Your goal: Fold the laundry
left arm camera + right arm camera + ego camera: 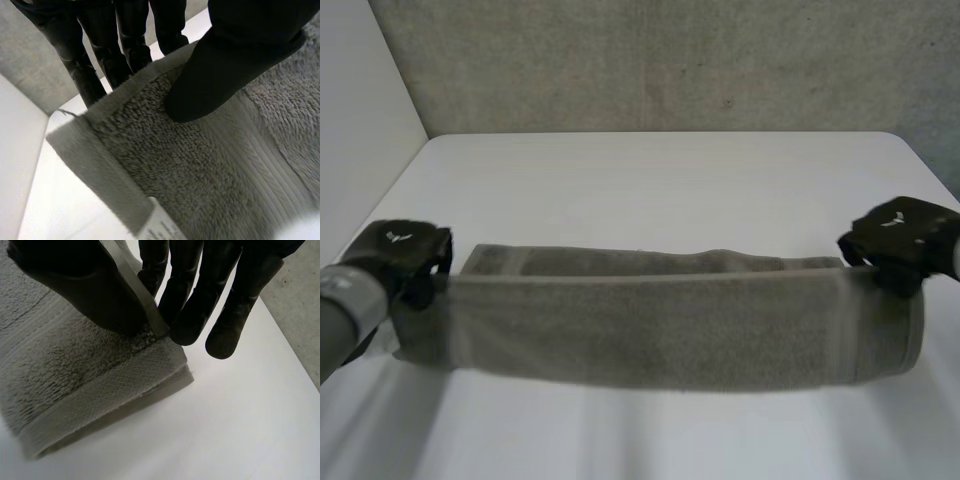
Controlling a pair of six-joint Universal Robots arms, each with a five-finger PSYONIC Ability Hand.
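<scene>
Between the two hands the towel [660, 325] is stretched out long and narrow over the white counter [660, 180], already doubled lengthwise. Each short end is held, which looks meant to keep the cloth taut and its edges level for the next fold. The left hand [400, 255] has one end: its thumb [225, 65] lies flat on the pile, and its fingers [125, 45] reach down behind the hemmed edge, so the cloth is pinched between them. A sewn label [160, 227] shows at the corner away from its fingertips. The right hand [905, 240] grips the opposite end the same way, thumb [85, 285] pressed on top near the corner, fingers [190, 305] nearly straight on the far side of the edge, the doubled layers caught between. Both hands sit palm-down and level with each other, arms spread wide. The part of the towel below the hands seems slightly raised off the counter, though I cannot say for certain.
</scene>
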